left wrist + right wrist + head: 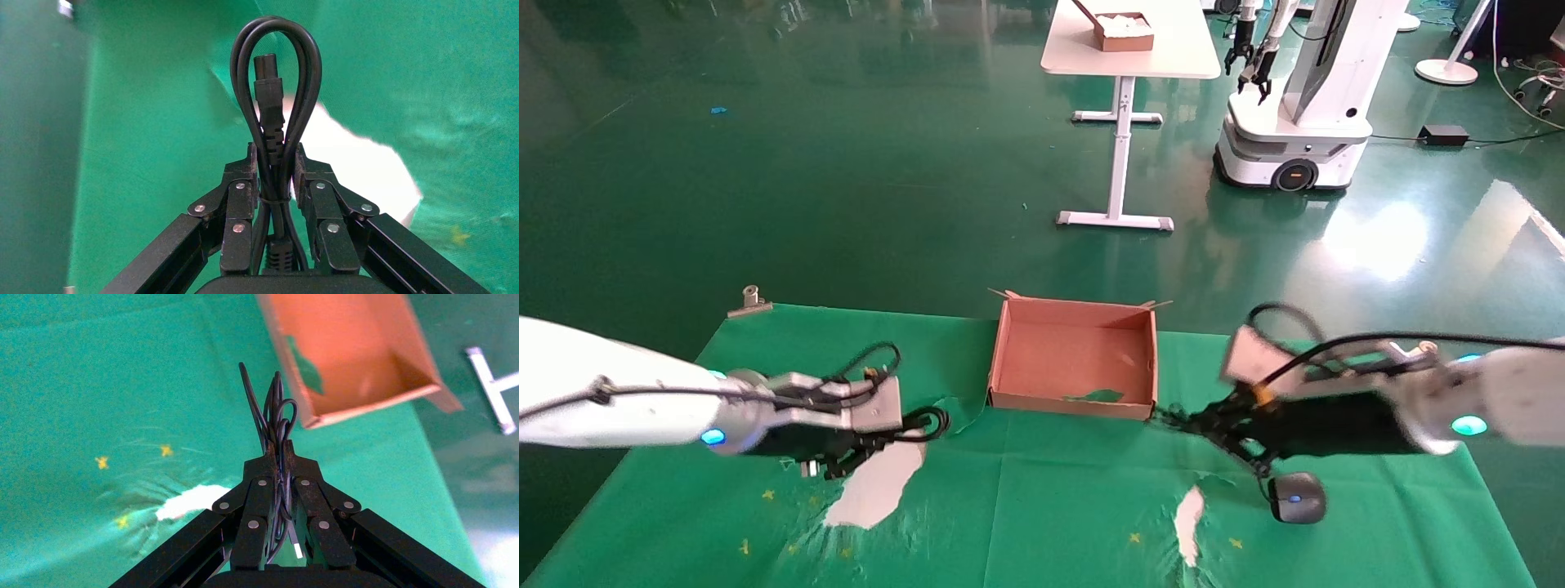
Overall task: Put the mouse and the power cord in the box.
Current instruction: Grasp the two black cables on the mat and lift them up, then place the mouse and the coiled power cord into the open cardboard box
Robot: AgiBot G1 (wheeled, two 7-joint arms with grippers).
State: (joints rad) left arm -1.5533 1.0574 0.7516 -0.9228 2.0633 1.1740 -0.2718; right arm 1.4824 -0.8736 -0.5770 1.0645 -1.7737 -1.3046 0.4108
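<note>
Left pincer (273,168) clamps cord (273,92) mid-bundle: stiff, glossy, maybe slippery. Right pincer (278,454) pinches mouse (1297,497) cable; light mouse dangles, may swing near box (1075,401).

A green cloth (1050,506) covers the lower half of the head view; torn patches expose white surface at lower left and lower centre. A metal clip (749,301) sits at its upper-left corner. At upper centre stands a white table (1128,49) bearing a small brown carton (1124,31). A white wheeled robot (1295,122) occupies the upper right on the glossy green floor (805,163).
</note>
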